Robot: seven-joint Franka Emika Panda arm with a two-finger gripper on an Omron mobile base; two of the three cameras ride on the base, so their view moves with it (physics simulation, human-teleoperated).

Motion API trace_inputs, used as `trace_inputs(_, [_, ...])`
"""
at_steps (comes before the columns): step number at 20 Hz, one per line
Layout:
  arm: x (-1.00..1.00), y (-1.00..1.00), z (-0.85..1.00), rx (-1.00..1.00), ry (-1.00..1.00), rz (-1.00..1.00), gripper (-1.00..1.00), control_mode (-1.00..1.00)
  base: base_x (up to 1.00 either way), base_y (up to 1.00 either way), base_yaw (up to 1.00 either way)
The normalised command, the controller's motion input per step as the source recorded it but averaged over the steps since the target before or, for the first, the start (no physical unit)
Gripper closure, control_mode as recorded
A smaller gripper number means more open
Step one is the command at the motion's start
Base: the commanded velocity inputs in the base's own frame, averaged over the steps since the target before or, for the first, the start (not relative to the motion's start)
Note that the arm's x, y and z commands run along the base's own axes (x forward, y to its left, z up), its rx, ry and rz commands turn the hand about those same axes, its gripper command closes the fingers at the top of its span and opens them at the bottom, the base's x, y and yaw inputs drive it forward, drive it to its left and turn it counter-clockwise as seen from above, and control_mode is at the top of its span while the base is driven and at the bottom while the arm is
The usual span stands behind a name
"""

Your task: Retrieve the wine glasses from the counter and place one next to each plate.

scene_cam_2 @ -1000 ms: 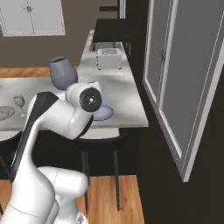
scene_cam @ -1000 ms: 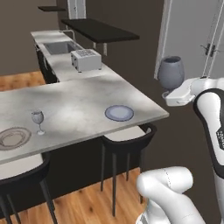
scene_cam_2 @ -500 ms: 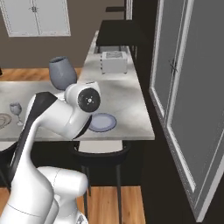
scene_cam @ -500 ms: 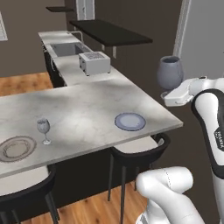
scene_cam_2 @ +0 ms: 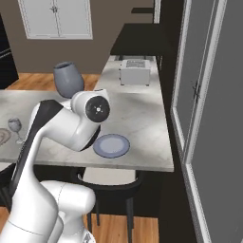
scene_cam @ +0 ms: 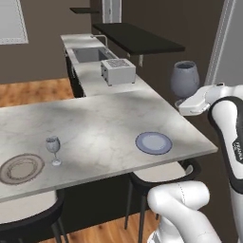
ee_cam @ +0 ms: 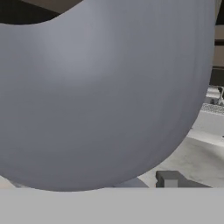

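The arm is standing folded high, its claw (scene_cam: 182, 101) gripping the round-bowled wine glass (scene_cam: 184, 79) upright above the marble top's edge. Below the claw and to its left is lying the blue-grey plate (scene_cam: 154, 143); far left, the narrower wine glass (scene_cam: 53, 146) is standing just beside the beige plate (scene_cam: 21, 168).

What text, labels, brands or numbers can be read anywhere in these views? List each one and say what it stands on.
Dark lettering on the robot's white forearm, running lengthwise: FRANKA.
Toaster: no readable label or brand.
Blue-grey plate, beige plate, standing wine glass and held wine glass: no markings.
Cabinet doors and marble top: no signs or numbers.
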Motion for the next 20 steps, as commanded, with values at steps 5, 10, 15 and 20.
trace_inputs(5, [0.00, 0.00, -0.03, 0.00, 0.02, 0.00, 1.00, -1.00, 0.00, -0.08, -0.01])
trace_inputs(10, [0.20, -0.19, -0.47, 0.05, 0.08, -0.07, 1.00, -1.00, 0.00, 0.00, 0.00])
trace_inputs(15, [0.53, -0.31, -0.94, 0.00, 0.03, -0.34, 1.00, -1.00, 0.00, 0.00, 0.00])
trace_inputs(20, [0.68, -0.38, -0.77, 0.00, 0.01, -0.42, 1.00, -1.00, 0.00, 0.00, 0.00])
